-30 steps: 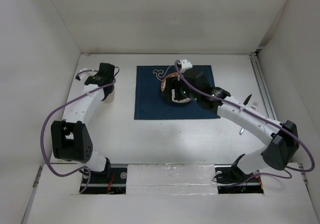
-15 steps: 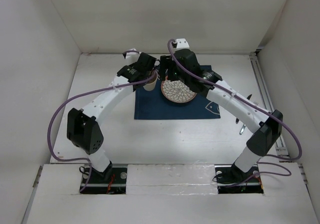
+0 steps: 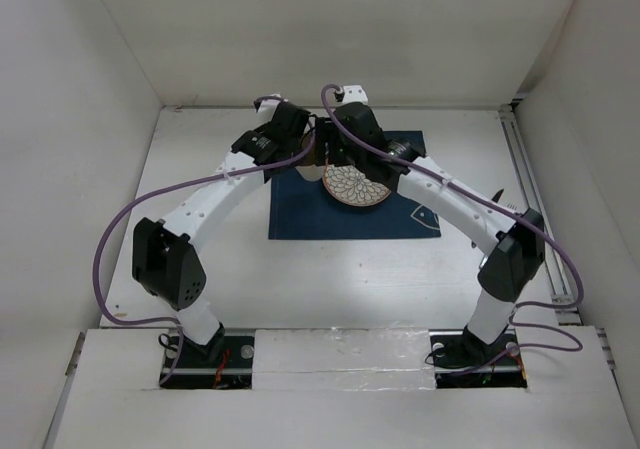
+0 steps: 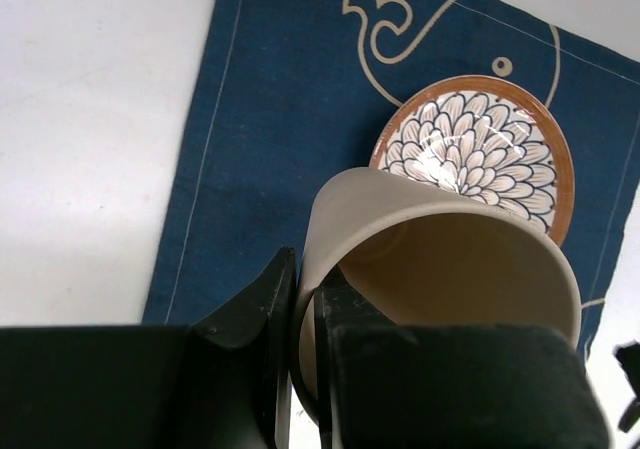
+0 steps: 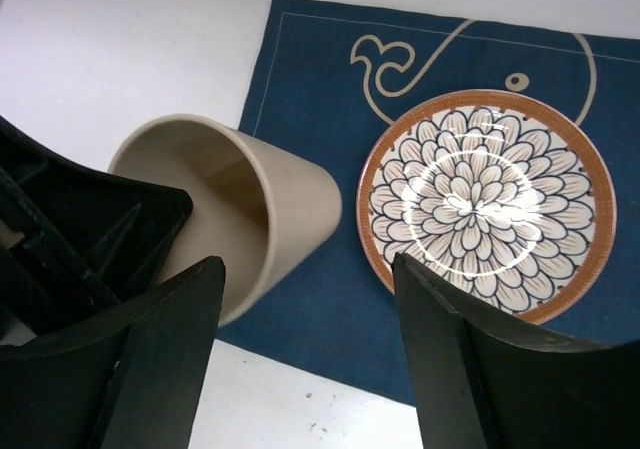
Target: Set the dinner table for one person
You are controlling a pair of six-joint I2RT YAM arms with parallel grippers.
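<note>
The dinner table (image 3: 330,279), a plain white top, spreads out on every side of the plate (image 5: 487,201), which lies flat on a navy placemat (image 5: 310,79). Just left of the plate, the cup (image 5: 270,209) is tilted with its mouth turned away from the plate; it is held in the air above the cloth. The left gripper (image 4: 305,289) is clamped on the cup's wall, one finger inside the rim and one outside. The right gripper (image 5: 305,269) hangs above with its jaws spread, holding nothing. The step appears to be handing the cup over in the air: the right gripper closes on it and the left lets go, with the right arm moving in to take the cup.
</note>
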